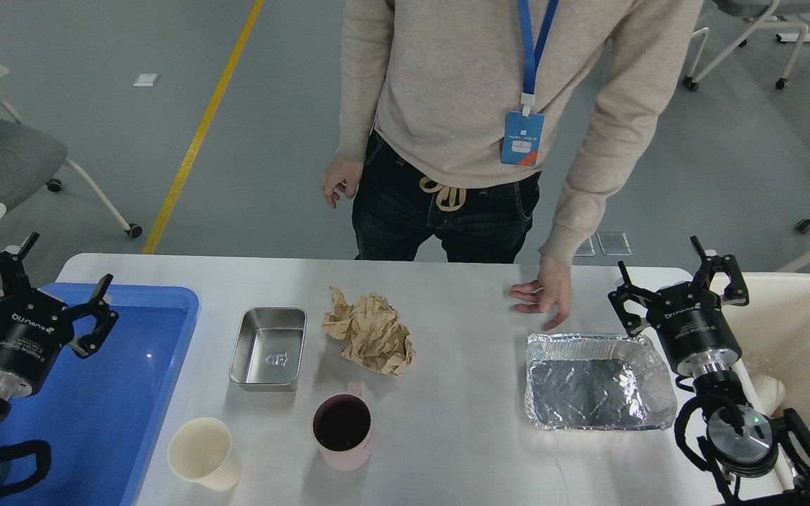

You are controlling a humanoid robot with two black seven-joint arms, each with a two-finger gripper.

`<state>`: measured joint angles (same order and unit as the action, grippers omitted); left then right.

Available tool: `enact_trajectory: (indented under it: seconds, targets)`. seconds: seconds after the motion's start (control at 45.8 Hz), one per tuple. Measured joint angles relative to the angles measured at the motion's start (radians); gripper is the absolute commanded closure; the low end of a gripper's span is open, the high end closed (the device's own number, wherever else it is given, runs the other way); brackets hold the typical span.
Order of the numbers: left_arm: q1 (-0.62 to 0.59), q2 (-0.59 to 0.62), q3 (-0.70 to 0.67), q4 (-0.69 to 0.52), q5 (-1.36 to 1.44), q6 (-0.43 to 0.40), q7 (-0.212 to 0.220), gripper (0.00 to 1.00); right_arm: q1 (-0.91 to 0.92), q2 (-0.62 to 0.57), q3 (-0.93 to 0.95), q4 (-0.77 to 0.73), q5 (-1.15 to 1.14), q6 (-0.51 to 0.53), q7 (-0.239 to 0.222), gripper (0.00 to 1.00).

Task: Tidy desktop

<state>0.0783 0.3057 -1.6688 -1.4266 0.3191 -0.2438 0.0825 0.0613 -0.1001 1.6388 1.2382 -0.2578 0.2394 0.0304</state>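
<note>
No tidying has yet begun, it is judged: the large white rectangular bench [447,450] carries a crumpled brown paper wad [371,335] at its middle, untouched. The left pincer [64,292] and right pincer [679,277] are held apart, empty. Next, a reach to the paper is called for. White lettering can be seen on the pincers' bodies.

Lab or office floor, yellow floor line [202,126], rolling chairs [8,151], lanyard badge [522,138]

Single head view, high and near, looking forward and down across the desktop [447,422]
</note>
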Motion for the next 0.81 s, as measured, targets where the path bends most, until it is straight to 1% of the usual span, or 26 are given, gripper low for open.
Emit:
enact_trajectory:
  seconds: [0.284, 0.481, 0.721, 0.808]
  targets:
    - [0.001, -0.006, -0.006, 0.000, -0.010, 0.004, -0.001, 0.03, -0.001, -0.013, 0.003, -0.001, -0.001, 0.008, 0.000, 0.00]
    - [0.001, 0.004, -0.018, 0.006, -0.101, 0.012, -0.003, 0.03, -0.004, -0.032, 0.003, -0.011, -0.001, 0.009, 0.000, 0.00]
    - [-0.003, -0.006, 0.005, -0.001, -0.134, 0.038, -0.002, 0.03, -0.007, -0.032, -0.004, -0.011, -0.001, 0.009, 0.000, 0.00]
    - [-0.003, 0.007, 0.017, -0.008, -0.132, 0.055, -0.002, 0.03, -0.007, -0.032, -0.007, -0.011, -0.001, 0.010, 0.000, 0.00]
